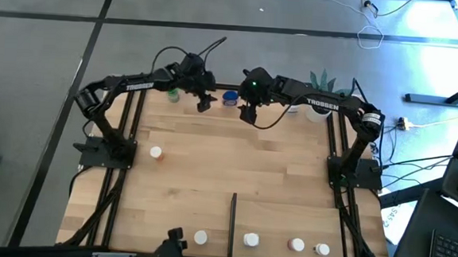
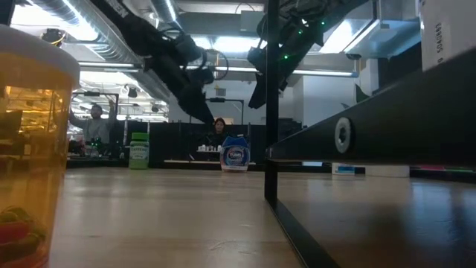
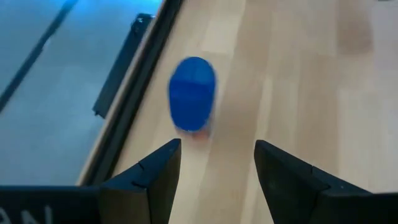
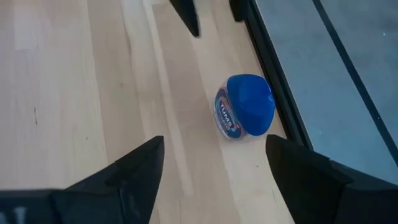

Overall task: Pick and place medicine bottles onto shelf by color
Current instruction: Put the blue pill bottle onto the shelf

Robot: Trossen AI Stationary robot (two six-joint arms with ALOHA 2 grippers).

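- The left gripper (image 1: 205, 103) hung over the far edge of the table (image 1: 234, 169). Its two fingers (image 3: 155, 180) were spread apart and held nothing.
- The right gripper (image 1: 250, 114) hung close by, on the other side of the blue bottle (image 1: 229, 98). Its fingers (image 4: 134, 171) were spread wide and held nothing too.
- The blue bottle stood upright between the two grippers, near the black rail (image 4: 273, 68) at the far edge. Neither gripper touched it.
- A green bottle (image 1: 173, 96) stood near the same far edge, to the left of the left gripper.
- One small bottle with a white cap (image 1: 156, 152) stood alone on the left side of the table, well away from the others.
- Four more white-capped bottles stood in a row at the near edge. One (image 1: 200, 237) was left of the thin black divider bar (image 1: 232, 220). Three (image 1: 251, 240) (image 1: 296, 244) (image 1: 322, 248) were right of it.
- A green plant (image 1: 322, 80) stood past the far edge, behind the right arm.
- In the low view, a see-through orange bottle (image 2: 30, 134) stood very close to the camera.
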